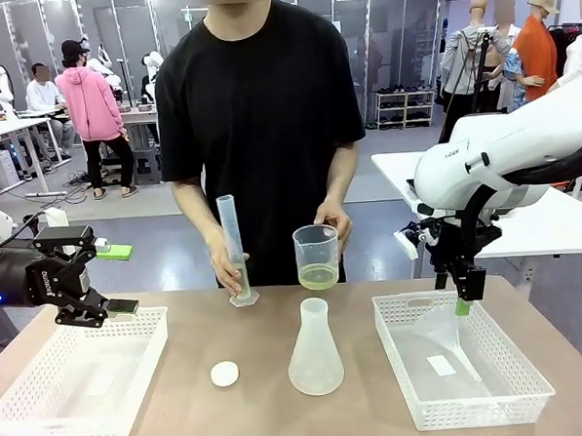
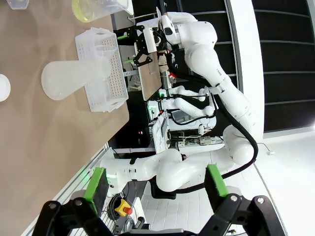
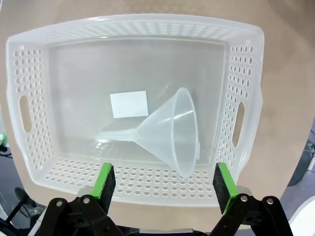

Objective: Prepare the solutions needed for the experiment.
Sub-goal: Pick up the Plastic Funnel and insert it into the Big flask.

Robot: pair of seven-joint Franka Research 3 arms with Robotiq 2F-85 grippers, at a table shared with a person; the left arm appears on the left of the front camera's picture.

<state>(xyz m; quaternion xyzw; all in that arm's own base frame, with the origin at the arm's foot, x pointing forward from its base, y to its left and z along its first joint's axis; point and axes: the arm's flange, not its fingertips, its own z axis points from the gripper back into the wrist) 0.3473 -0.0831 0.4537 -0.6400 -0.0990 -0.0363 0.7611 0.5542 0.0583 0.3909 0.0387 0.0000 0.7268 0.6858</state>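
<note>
Left gripper (image 2: 155,184): spread wide with nothing between its green pads. It hangs above the far rim of the left basket (image 1: 46,382).
Right gripper (image 3: 165,182): also spread wide and holding nothing. It points down over the right basket (image 3: 133,22).
Funnel (image 3: 172,130): clear plastic, lying on its side on the basket floor directly below the right gripper. Its spout points past a white label (image 3: 129,104).
Solution (image 1: 317,275): pale yellow-green, a shallow layer at the bottom of a clear beaker (image 1: 316,246). It lies between the two grippers and farther across the desk (image 1: 228,329) than either.
Beaker hold: a person's hand (image 1: 335,219) grips it from behind. Whether its base touches the desk cannot be told.
Graduated cylinder (image 1: 232,241): upright with its base on the desk and the person's other hand (image 1: 223,265) around it. It stands just beside the beaker, on the left gripper's side.
Conical flask (image 1: 314,349): translucent and upright on the desk between the baskets, nearer the robot than the beaker.
Stopper (image 1: 224,374): white and round, on the desk near the flask, on the left gripper's side.
</note>
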